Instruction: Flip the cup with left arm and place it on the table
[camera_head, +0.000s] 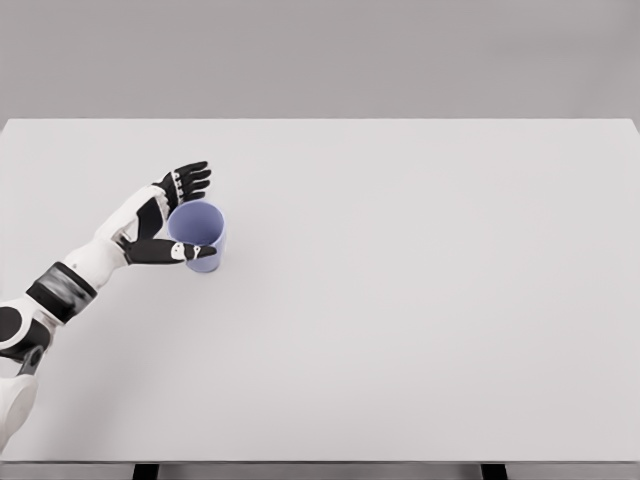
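Releasing calls for care: the left hand (176, 215), spread wide around the upright cup (199, 238) (thumb touching), withdraws sideways over the table (420, 300).

Matt lilac cup (200, 238) — smooth like plastic — on a matt white table (420, 300).

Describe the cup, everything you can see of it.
The cup is a small, plain, lavender-blue one with no handle in sight, smooth and matte like plastic. It stands upright on the white table, left of the middle, with its open mouth up and the inside looking empty. The left hand is around it: the thumb crosses its near side, and the fingers are spread beyond its far rim. Whether they press on it cannot be told.
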